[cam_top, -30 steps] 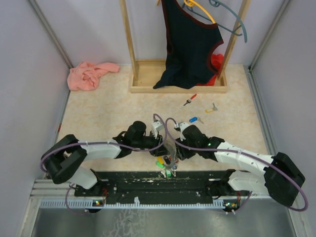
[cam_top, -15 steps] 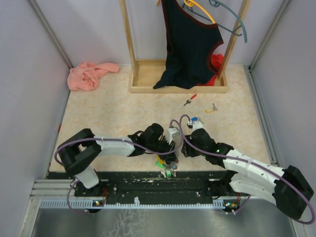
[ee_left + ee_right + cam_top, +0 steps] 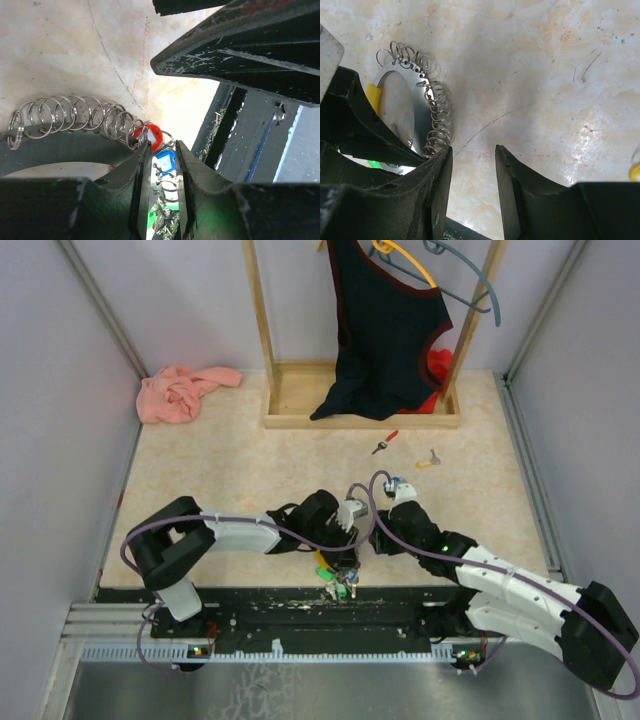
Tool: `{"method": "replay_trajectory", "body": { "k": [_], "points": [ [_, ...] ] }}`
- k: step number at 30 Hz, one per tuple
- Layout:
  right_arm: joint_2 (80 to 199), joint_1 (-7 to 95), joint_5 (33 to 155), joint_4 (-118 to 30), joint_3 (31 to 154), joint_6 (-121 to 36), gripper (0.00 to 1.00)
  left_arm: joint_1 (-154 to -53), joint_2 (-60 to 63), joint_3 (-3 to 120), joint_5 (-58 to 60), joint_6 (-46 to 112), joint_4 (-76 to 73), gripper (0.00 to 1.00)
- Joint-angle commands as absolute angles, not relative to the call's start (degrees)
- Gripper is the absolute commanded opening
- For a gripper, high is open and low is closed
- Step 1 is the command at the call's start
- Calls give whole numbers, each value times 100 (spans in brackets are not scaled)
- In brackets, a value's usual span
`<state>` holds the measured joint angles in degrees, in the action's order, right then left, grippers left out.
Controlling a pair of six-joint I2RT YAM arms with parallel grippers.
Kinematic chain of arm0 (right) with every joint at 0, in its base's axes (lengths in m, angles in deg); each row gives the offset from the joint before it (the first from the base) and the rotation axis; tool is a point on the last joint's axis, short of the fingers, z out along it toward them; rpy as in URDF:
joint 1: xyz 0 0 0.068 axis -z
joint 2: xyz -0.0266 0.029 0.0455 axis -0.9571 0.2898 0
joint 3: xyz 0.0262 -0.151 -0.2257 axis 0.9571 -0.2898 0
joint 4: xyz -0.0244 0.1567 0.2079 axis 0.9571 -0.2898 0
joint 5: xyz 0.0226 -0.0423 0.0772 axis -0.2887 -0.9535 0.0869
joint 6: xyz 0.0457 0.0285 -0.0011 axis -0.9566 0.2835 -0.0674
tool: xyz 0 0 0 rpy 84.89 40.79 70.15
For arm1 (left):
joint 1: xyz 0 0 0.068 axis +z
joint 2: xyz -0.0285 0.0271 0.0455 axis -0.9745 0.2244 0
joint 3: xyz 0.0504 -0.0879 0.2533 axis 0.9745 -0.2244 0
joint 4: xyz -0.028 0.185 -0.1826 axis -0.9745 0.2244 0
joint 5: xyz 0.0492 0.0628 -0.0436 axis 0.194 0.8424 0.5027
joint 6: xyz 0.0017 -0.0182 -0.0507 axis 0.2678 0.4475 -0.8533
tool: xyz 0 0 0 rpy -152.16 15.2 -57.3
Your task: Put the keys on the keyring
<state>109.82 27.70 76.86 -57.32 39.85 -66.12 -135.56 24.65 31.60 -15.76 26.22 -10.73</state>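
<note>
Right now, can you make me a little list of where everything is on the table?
keyring: by the near edge of the table, both grippers at it
left gripper: over the keyring, jaws narrow, grip unclear
right gripper: open, beside the keyring's rings, bare table between jaws
loose keys: red key and yellow key, far side, apart from keyring

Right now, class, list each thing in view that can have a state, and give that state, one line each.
keyring, lying on the table
left end effector, jaws narrowly apart at the keyring, grip unclear
right end effector, open, empty
red key, loose on the table, off the keyring
yellow key, loose, off the keyring
pink cloth, crumpled
dark top, hanging
</note>
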Motion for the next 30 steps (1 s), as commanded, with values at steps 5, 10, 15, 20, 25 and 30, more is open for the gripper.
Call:
{"method": "replay_trajectory", "body": {
  "k": [5, 10, 15, 20, 25, 30],
  "points": [
    [10919, 2824, 7762, -5289, 3965, -6527, 40, -13592, 2095, 3235, -996, 2686, -726, 33],
    [10947, 2824, 7824, -5255, 3980, -6465, 40, -13588, 2056, 3338, -871, 2736, -564, 33],
    [10912, 2824, 7855, -5223, 3937, -6456, 40, -13588, 2138, 3474, -742, 2809, -304, 34],
    [10827, 2828, 7898, -5237, 3908, -6454, 40, -13592, 1866, 3408, -548, 2787, -330, 34],
    [10849, 2824, 7934, -5181, 3896, -6435, 40, -13592, 1832, 3484, -538, 2834, -228, 35],
    [10860, 2824, 8036, -5152, 3872, -6445, 40, -13583, 1968, 3510, -493, 2820, -196, 34]
  ]
}}
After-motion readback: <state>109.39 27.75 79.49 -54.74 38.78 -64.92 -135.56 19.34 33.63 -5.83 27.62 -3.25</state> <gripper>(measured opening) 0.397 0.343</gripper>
